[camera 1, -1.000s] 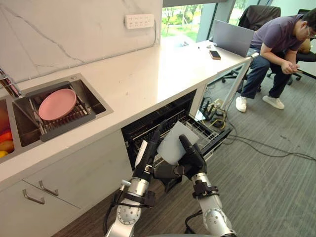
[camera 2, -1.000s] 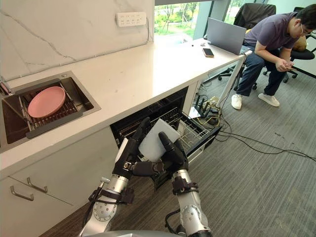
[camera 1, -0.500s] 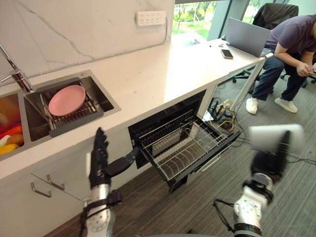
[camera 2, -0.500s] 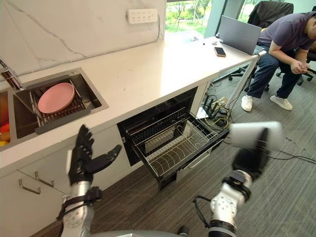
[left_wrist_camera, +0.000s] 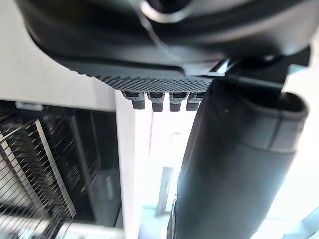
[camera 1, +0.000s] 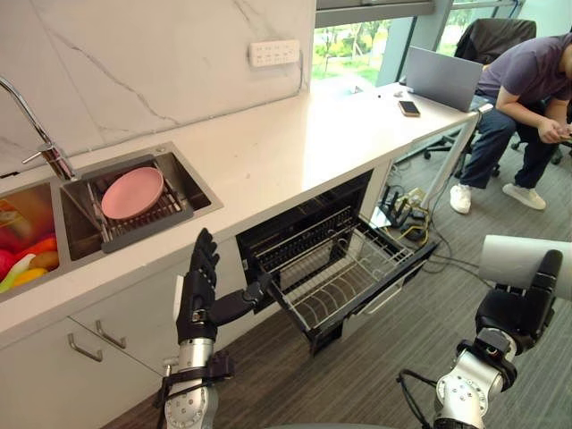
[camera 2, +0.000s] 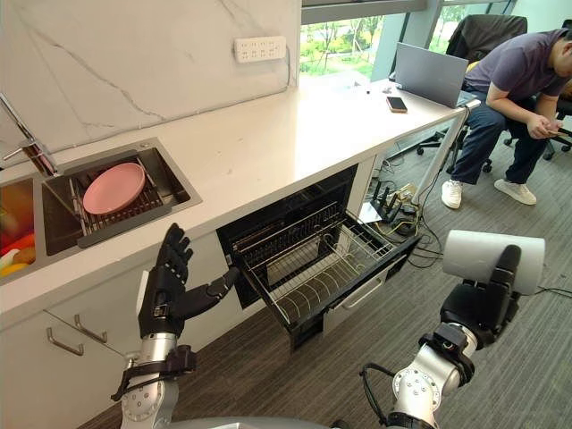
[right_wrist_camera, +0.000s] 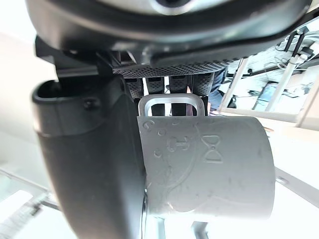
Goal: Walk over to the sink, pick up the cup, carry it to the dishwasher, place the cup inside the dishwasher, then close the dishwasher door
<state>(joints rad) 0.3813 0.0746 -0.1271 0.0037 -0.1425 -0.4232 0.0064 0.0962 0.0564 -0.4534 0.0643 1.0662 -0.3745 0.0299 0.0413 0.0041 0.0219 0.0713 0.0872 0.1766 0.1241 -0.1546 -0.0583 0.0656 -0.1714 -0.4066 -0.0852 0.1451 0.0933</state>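
A: Eye views?
B: Cup [camera 1: 523, 262] is lying sideways in the right hand [camera 1: 517, 311], well apart from the dishwasher rack [camera 1: 344, 273], off its right corner. Left hand [camera 2: 165, 299] is hovering nearer, by the rack's left edge.
A: Left wrist?
B: Fingers are reaching straight, carrying nothing.
A: Right wrist?
B: Thumb and fingers are clamping the cup.

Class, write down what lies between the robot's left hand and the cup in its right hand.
The dishwasher's pulled-out wire rack, then grey carpet, lie between the left hand and the cup in the right hand, as both eye views show.
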